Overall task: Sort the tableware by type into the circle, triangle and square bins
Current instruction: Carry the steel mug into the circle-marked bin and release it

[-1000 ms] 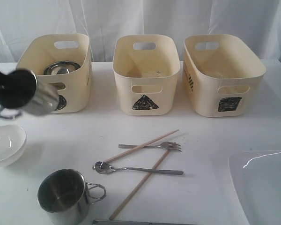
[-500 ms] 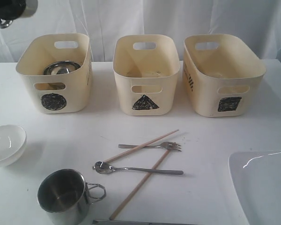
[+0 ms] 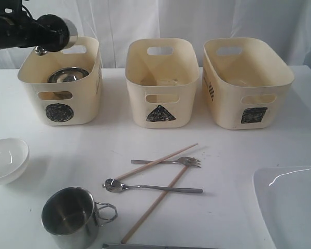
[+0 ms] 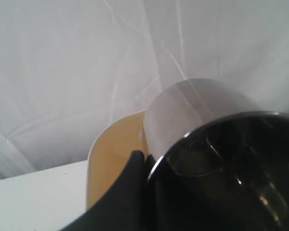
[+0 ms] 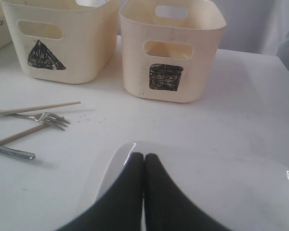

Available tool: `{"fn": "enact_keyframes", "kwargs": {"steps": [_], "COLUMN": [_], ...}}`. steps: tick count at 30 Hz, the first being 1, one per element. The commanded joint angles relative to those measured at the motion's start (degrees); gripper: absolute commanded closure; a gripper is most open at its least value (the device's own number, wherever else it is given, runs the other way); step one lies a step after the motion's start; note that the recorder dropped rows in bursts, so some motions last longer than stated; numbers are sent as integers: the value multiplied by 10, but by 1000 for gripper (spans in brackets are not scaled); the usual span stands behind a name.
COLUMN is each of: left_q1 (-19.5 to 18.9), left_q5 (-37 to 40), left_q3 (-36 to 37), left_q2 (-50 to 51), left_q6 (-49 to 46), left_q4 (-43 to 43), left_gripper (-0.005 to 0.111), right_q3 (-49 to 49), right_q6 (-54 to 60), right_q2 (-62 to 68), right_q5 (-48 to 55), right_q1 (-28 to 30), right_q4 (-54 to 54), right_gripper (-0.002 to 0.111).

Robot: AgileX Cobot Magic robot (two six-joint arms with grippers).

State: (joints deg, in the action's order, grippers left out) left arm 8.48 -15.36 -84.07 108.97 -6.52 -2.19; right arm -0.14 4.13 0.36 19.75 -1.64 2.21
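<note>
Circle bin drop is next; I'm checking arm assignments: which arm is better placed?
Left. The left gripper holds a steel mug above the circle bin; the right gripper is shut over the plate.

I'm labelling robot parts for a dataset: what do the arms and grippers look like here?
The right gripper has two smooth matte-black fingers tapering to rounded tips. The left gripper shows one similar black finger; its arm looks black and roughly tubular. No markings show.
</note>
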Motion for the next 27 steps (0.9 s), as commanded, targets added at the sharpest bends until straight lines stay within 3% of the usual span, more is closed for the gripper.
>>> {"fn": "enact_keyframes", "kwargs": {"steps": [1,3,11,13,17,19,27], "left_q1": [3,3,3,3,3,3,3], "left_q5": [18,13,22,39,32,12,5], "left_q3": [-5,-5,-5,-5,-5,-5,-5], "left_q2": [15,18,18,18,18,16,-54], "left_q6": [1,3,10,21,21,23,20], "left_q4": [77,109,108,108,108,108,99], "left_gripper": [107,107,105,96,55,42,37], "right_q3": [1,1,1,1,1,1,1], "right_q6": [0,0,0,0,0,0,0], "right_q2": [-4,-4,-4,-4,-4,-4,-4], "right_q5": [-2,-2,-2,-2,-2,-2,-2], "right_q1": [3,3,3,3,3,3,3], "right_q4": [-1,-1,-1,-1,-1,-1,-1], "right_gripper": [108,108,108,108,108,108,108]}}
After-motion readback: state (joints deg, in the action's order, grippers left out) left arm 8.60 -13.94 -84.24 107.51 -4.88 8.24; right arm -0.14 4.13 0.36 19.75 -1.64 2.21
